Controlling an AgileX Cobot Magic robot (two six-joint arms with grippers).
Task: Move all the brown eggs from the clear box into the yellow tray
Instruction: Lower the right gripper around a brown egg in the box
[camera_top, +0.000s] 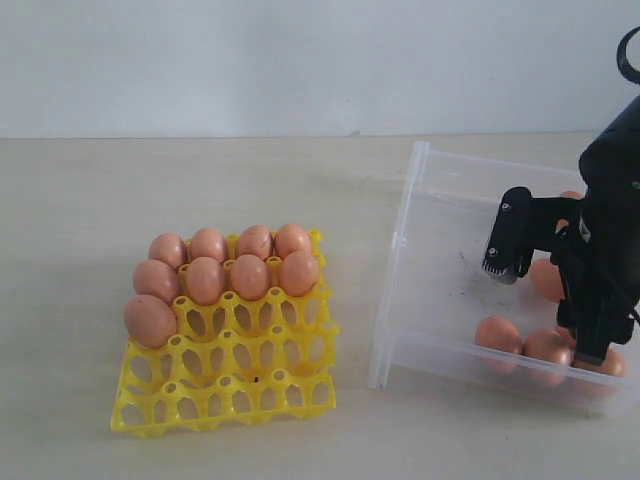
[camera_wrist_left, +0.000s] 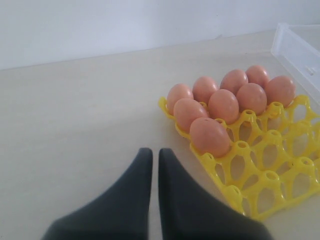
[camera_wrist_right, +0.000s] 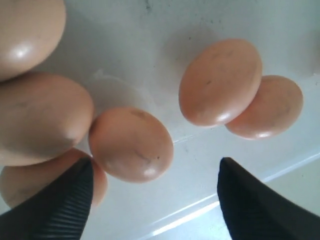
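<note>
Brown eggs (camera_top: 206, 280), exterior view: nine sit in the yellow tray (camera_top: 225, 395) on the left of the surface (camera_top: 80, 250). Four are in the back row, four in the second, and one at the left end of the third. More eggs lie in the near right corner of the clear box (camera_top: 440, 250), on the right. The right end effector (camera_top: 545, 310) is down inside the box over those eggs.

Left wrist view: left end effector (camera_wrist_left: 154, 152) fingers together with only a thin slit between, holding nothing, over bare surface just beside the tray.

Right wrist view: fingers wide apart, gripping nothing. One egg (camera_wrist_right: 131, 145) lies between them on the box floor, nearer one finger. Others crowd beside it.
</note>
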